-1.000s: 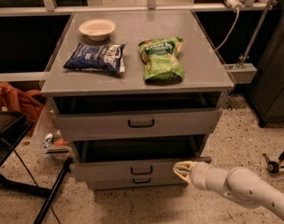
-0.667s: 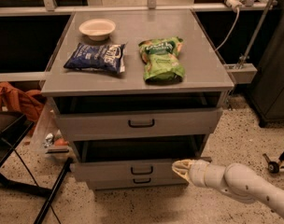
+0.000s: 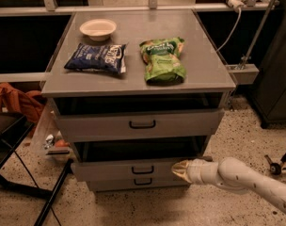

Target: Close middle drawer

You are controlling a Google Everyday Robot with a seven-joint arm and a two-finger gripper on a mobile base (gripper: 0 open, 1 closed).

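The grey cabinet (image 3: 133, 86) has three drawers. The middle drawer (image 3: 119, 169) has a low flat grey front with a small black handle (image 3: 143, 170), and it stands pulled out a little, with a dark gap above it. My gripper (image 3: 179, 170) comes in from the lower right on a white arm. Its pale tip is at the right end of the middle drawer's front, touching or nearly touching it. The fingers are starting to open and hold nothing.
The taller top drawer (image 3: 142, 124) is also slightly out, and the lowest drawer (image 3: 143, 181) sits just below the middle one. A bowl (image 3: 98, 28), a blue chip bag (image 3: 97, 58) and a green bag (image 3: 162, 60) lie on top. An orange bag (image 3: 13, 102) and black stand legs (image 3: 49, 201) are at the left.
My gripper has edged slightly left along the middle drawer's front. The drawer itself has hardly moved.
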